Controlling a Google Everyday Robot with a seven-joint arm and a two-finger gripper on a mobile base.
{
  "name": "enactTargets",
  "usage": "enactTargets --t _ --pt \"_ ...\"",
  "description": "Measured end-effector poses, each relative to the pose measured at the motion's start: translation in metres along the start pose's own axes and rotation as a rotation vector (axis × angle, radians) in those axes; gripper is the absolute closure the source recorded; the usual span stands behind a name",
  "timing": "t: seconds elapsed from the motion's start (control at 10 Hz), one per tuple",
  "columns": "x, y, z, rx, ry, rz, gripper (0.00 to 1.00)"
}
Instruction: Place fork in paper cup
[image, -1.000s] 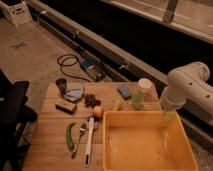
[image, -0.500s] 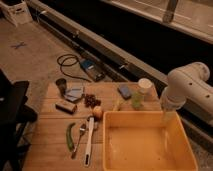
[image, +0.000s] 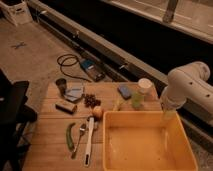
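The fork (image: 80, 135) is slim and pale. It lies on the wooden table (image: 50, 130) near the front left, between a green vegetable (image: 69, 136) and a longer white-handled utensil (image: 89, 143). The white paper cup (image: 145, 84) stands upright at the table's back right, just behind a greenish translucent cup (image: 136, 101). My gripper (image: 168, 116) hangs from the white arm (image: 187, 85) at the right, over the far right corner of the yellow bin (image: 150, 117). It is far from the fork, a little right of the paper cup, and nothing shows in it.
The big yellow bin fills the table's front right. On the table's left and back are a small dark cup (image: 61, 85), a blue-grey packet (image: 75, 92), a brown bar (image: 66, 106), dark grapes (image: 91, 100), a round orange fruit (image: 97, 112) and a blue sponge (image: 124, 91). A black chair (image: 15, 115) stands at the left.
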Motion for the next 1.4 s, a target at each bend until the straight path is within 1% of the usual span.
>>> enactTargets --t 0.1,0.2,0.3,0.4,0.5,0.6,0.7,0.9,1.4 --pt "-0.009 -0.006 -0.008 0.004 -0.064 -0.052 0.35" --pt "-0.023 -0.006 -0.013 0.002 -0.106 -0.104 0.35" --pt "-0.042 -0.005 -0.018 0.004 -0.144 -0.155 0.35" --pt "-0.059 -0.004 -0.022 0.006 -0.170 -0.196 0.35" --pt "-0.091 -0.001 -0.027 0.008 -0.212 -0.272 0.35" --pt "-0.116 0.002 -0.032 0.011 -0.237 -0.331 0.35" --pt "-0.134 0.005 -0.034 0.011 -0.254 -0.376 0.35" --pt "-0.184 0.016 -0.040 0.007 -0.299 -0.500 0.35" --pt "-0.180 0.016 -0.040 0.004 -0.294 -0.498 0.35"
